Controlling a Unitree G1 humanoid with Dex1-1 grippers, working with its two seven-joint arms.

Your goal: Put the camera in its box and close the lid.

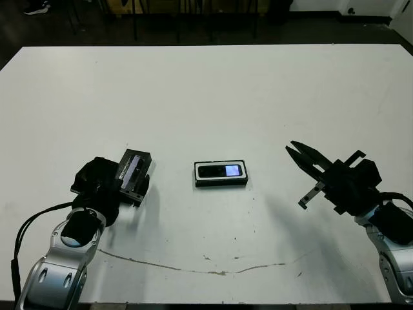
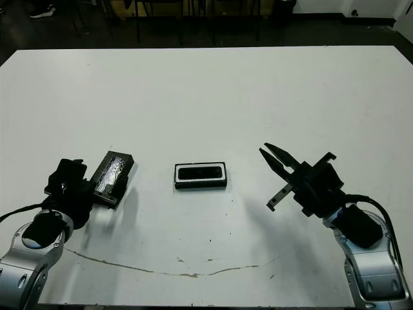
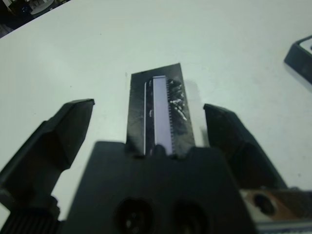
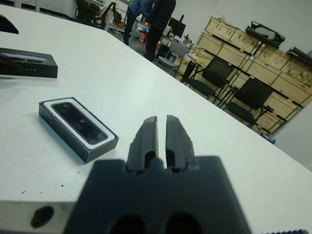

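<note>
The camera [image 1: 220, 171] already lies flat inside its box [image 1: 221, 183], which sits near the middle of the white table [image 1: 206, 90]. The right wrist view confirms it: the slim black bar fills the tray, with the white lining showing as a thin border all round. So the first half of the job looks done, and what is left is the lid.

The lid [image 1: 132, 173] is well to the left of the box, at the left gripper [image 3: 151, 122]. In the left wrist view the black slab with its silvery mottled patch lies between the two fingers [image 3: 68, 122], which are spread wide, with a clear gap on either side of the slab. It therefore does not appear to be pinched; it rests flat on the table. The lid has yet to be gripped, carried right to the box and set down on it.

The right gripper [image 1: 298, 155] hangs over the table to the right of the box, well apart from it, with its fingers pressed together and holding nothing.

No brand, label or writing can be read on the camera, box or lid; the lid's shiny patch shows only a mottled texture.
</note>
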